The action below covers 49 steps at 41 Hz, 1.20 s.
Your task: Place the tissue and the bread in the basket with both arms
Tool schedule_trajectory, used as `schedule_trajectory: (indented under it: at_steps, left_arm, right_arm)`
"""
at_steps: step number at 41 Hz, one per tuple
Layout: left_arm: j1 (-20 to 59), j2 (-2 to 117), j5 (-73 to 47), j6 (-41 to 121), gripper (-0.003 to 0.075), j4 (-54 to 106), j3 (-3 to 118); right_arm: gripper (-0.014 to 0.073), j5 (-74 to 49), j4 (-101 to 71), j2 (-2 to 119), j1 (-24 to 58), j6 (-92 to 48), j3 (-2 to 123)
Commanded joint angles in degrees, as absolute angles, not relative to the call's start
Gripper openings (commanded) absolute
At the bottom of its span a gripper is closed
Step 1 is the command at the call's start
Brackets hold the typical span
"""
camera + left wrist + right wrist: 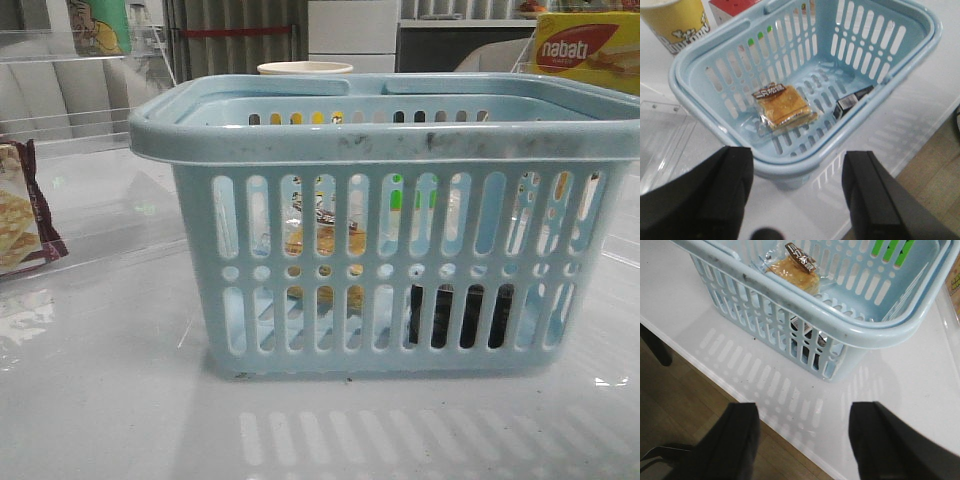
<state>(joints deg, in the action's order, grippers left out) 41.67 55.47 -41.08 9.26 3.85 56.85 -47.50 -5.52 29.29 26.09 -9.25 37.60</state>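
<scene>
Left fingers [799, 200] spread apart, nothing between; right fingers [805, 445] likewise apart & empty. Both hover outside the basket [380, 150], over the white surface [100, 400].

Step, as I judge it: both drops done, task ~complete. Bread [784, 106] lies flat on the basket floor, roughly centre; tissue pack [852, 101] sits on the floor at approx 3 o'clock of the bread, tight against the basket wall, apart from the bread. Front cam confirms: bread [320, 245] seen thru the slots, black tissue [460, 315] low behind them at 4 o'clock.

Rel. to fingers: in left wrist cam the bread is at 12 o'clock from the left fingers, beyond the near rim, well apart. In right wrist cam the tissue [807, 335] shows behind the slots, bread [792, 272] farther in.

Next move prob. only calls for pulling both arms clear w/o bumping the rim; no regrasp needed.
</scene>
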Motion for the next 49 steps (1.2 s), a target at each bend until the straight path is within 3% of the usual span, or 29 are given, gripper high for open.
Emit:
schedule_trajectory:
  at_steps: [1,20,38,43,49]
  left_arm:
    - [41.5,50.1,-36.5,9.3,0.0454,4.7,53.7]
    - [41.5,28.5,-40.9,9.3,0.0454,4.6,39.0]
    - [41.5,26.8,-40.9,9.3,0.0454,2.3,37.3]
    - [41.5,26.8,-40.9,9.3,0.0453,2.3,37.3]
    - [41.5,26.8,-41.1,7.4,0.0395,2.3,37.3]
  right_arm:
    - [0.0498,-43.5,-5.3,29.4,26.2,-9.5,39.0]
    - [0.0498,-43.5,-5.4,29.4,26.2,-9.5,39.0]
    - [0.0496,-43.5,-5.3,29.4,26.2,-9.5,39.0]
    - [0.0409,-43.6,-5.3,29.4,26.2,-9.5,39.0]
    - [0.0209,-43.6,-5.3,29.4,26.2,-9.5,39.0]
